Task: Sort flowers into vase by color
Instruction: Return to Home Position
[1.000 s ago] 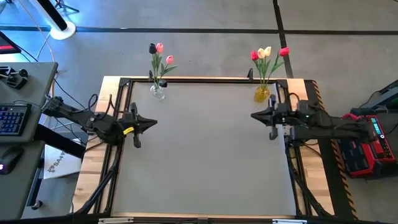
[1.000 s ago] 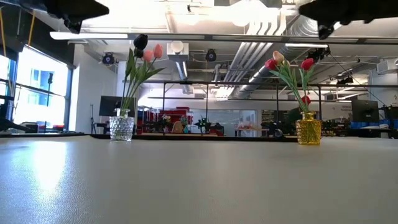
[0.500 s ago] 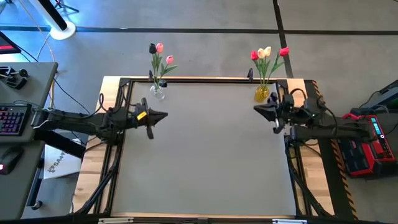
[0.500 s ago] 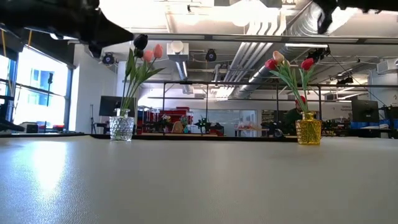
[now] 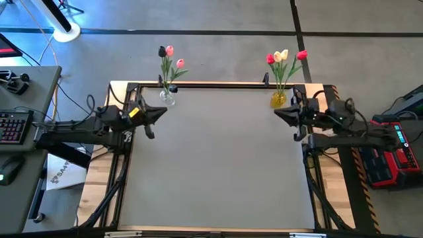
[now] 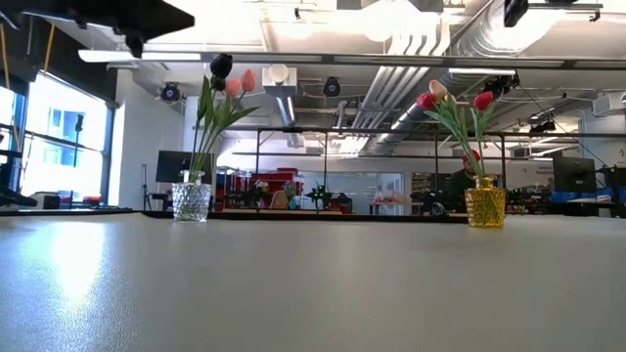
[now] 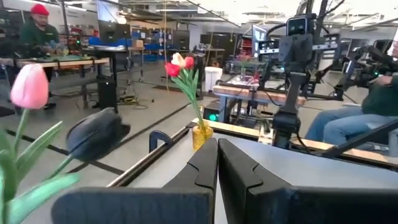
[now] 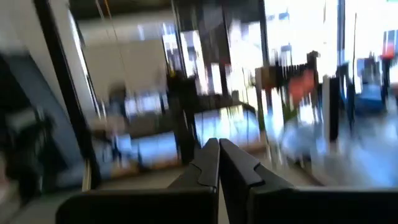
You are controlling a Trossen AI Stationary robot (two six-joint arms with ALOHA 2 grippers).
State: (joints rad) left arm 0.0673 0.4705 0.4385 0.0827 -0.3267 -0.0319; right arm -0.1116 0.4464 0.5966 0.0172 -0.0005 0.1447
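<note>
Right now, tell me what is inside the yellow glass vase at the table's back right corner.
The yellow glass vase holds green-stemmed tulips: two red heads and one cream up high, another red lower. The textured glass hides the stem ends and any water.

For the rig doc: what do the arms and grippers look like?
Left arm and right arm: slim, dark, jointed, with looping black cables; yellow tag near the left wrist. Left gripper, right gripper: two black angular tapering fingers each.
</note>
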